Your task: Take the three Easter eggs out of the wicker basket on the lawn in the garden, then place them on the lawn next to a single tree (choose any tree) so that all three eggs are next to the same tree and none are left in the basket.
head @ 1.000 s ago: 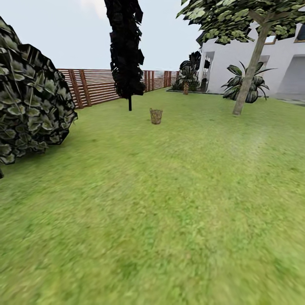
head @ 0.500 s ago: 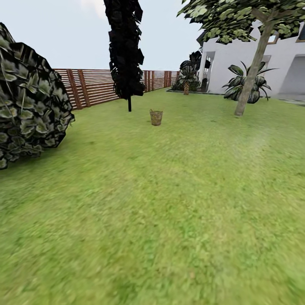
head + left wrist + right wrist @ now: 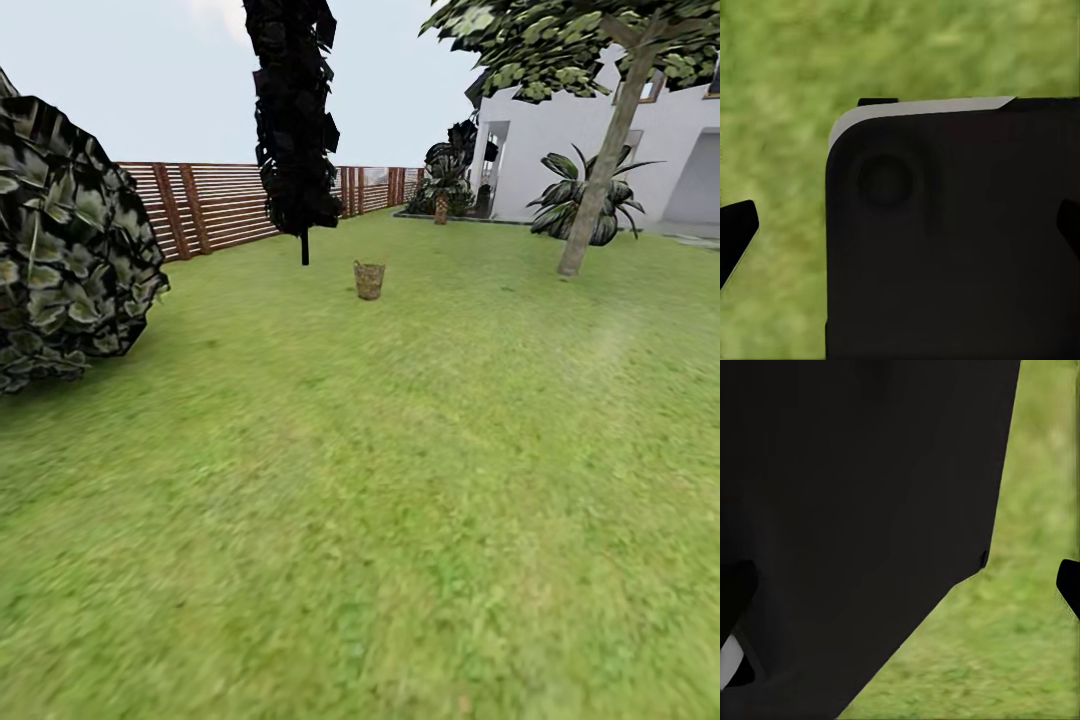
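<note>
the wicker basket (image 3: 369, 280) stands upright on the lawn (image 3: 400, 480) well ahead in the head view, small with distance, out in open grass; whether the eggs lie inside it cannot be told from here; just behind it and to its left rises a black-foliaged conifer (image 3: 295, 120) on a thin dark stem; further right stands the tree (image 3: 600, 170), its grey-brown trunk leaning a little, with blocky green leaves overhead; a dark-fronded palm (image 3: 585, 205) sits just behind that trunk, against the white house (image 3: 560, 150); a brown slatted fence (image 3: 220, 205) runs along the far left edge of the grass, and a large leafy shrub (image 3: 65, 250) bulks at the near left; in the left wrist view the left hand (image 3: 900, 232) shows two dark fingertips far apart at either edge, spread wide, with a black rounded body of the robot between them over grass; in the right wrist view the right hand (image 3: 900, 585) is largely masked by a black panel; one fingertip (image 3: 1069, 585) shows at the edge, and i cannot tell its state.
</note>
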Available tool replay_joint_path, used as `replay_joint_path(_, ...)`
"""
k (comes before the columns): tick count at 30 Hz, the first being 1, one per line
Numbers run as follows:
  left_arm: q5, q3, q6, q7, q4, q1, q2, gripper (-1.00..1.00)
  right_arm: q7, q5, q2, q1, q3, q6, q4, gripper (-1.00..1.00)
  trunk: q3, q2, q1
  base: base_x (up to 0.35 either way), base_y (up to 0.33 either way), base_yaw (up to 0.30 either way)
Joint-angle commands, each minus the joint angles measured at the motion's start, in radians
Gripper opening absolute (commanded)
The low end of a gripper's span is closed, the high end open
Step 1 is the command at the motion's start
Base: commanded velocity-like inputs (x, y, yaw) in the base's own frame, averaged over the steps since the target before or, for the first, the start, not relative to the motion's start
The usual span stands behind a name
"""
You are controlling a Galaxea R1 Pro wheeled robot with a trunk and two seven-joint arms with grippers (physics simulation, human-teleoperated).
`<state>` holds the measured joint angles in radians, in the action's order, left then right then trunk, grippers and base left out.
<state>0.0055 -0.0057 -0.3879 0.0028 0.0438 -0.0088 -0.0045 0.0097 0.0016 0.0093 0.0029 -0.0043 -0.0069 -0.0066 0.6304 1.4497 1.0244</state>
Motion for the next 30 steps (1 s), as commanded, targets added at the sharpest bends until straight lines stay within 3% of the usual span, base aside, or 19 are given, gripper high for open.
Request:
replay_joint_path(1, 0.001, -0.001, -0.003, 0.000, -0.001, 0.000, 0.000, 1.00, 0.001, -0.001, 0.000, 0.000, -0.001, -0.001, -0.001, 1.00, 0.001, 0.000, 0.001, 0.341, 0.000, 0.000)
replay_joint_path(30, -0.001, -0.003, -0.003, 0.000, -0.001, 0.000, 0.000, 1.00, 0.000, -0.003, -0.001, 0.000, -0.006, -0.001, 0.000, 1.00, 0.001, 0.000, 0.001, 0.341, 0.000, 0.000)
